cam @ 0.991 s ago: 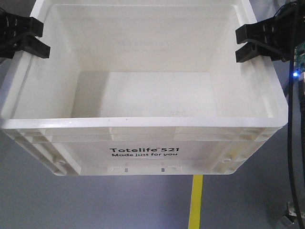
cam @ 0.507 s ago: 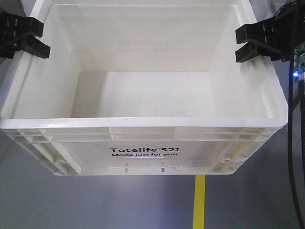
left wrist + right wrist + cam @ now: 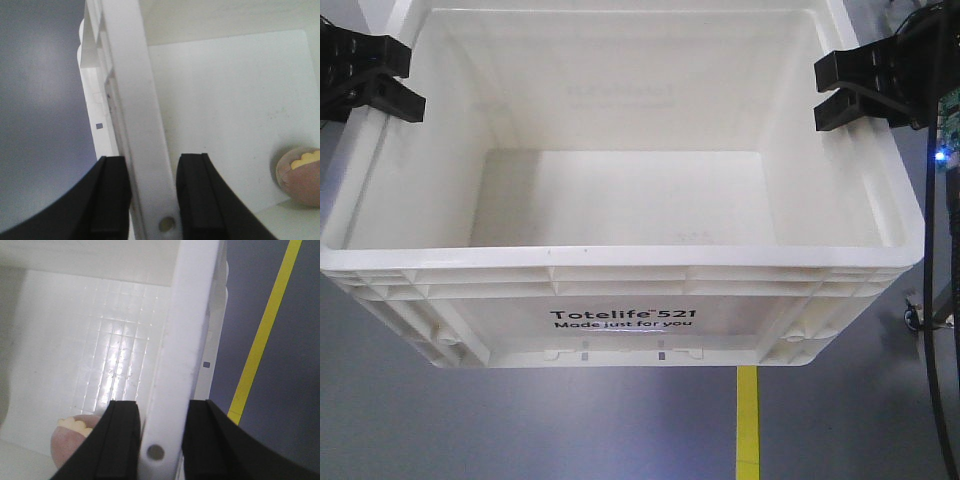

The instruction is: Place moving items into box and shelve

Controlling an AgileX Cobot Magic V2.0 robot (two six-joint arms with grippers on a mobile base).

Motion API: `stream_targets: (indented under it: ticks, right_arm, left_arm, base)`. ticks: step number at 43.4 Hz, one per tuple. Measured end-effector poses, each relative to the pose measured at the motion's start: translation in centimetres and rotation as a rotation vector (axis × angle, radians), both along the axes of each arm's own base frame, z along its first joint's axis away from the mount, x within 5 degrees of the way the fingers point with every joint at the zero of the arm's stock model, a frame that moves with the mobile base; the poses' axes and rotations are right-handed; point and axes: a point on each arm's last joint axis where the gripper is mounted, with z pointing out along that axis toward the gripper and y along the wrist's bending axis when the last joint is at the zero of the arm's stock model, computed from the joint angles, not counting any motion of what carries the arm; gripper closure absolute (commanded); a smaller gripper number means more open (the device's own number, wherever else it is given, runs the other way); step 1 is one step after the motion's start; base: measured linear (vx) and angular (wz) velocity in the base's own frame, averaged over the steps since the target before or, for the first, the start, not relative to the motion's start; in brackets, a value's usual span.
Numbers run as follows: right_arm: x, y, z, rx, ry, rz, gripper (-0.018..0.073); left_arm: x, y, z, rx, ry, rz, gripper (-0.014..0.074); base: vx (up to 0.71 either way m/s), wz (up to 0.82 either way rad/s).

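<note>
A grey floor (image 3: 470,430) with a yellow line (image 3: 748,420) lay under the box (image 3: 620,258), apparently held aloft. The left gripper (image 3: 400,80) was clamped on its left rim and the right gripper (image 3: 828,90) on its right, so level, matched motion would suit shelving. White, ribbed and black-lettered, it held a pinkish rounded item (image 3: 299,175).

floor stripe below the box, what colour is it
Yellow; the stripe runs on grey floor below the box, clearest in the front-facing view.

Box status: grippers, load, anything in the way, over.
Left gripper, right gripper shut on box side rims. Held level, one pinkish item inside. Nothing seen blocking; yellow floor line below.
</note>
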Motion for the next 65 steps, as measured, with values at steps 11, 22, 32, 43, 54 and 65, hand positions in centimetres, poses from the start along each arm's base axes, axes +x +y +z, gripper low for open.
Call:
stream_targets:
  ticks: [11,22,32,43,54,65]
  right_arm:
    - [0.00,0.00,0.00,0.000,0.000,0.000,0.0559]
    - [0.00,0.00,0.00,0.000,0.000,0.000,0.0559]
    - [0.00,0.00,0.00,0.000,0.000,0.000,0.0559]
    - [0.00,0.00,0.00,0.000,0.000,0.000,0.0559]
    - [0.00,0.00,0.00,0.000,0.000,0.000,0.0559]
    - [0.00,0.00,0.00,0.000,0.000,0.000,0.0559]
  left_arm:
    - [0.00,0.00,0.00,0.000,0.000,0.000,0.0600]
    - [0.00,0.00,0.00,0.000,0.000,0.000,0.0600]
    - [0.00,0.00,0.00,0.000,0.000,0.000,0.0600]
    - [0.00,0.00,0.00,0.000,0.000,0.000,0.0600]
    - [0.00,0.00,0.00,0.000,0.000,0.000,0.0600]
    - [0.00,0.00,0.00,0.000,0.000,0.000,0.0600]
  base:
    - [0.50,-0.09]
    - [0.50,-0.14]
    - [0.50,-0.14]
    - [0.49,-0.15]
    - [0.47,-0.20]
    - [0.46,-0.23]
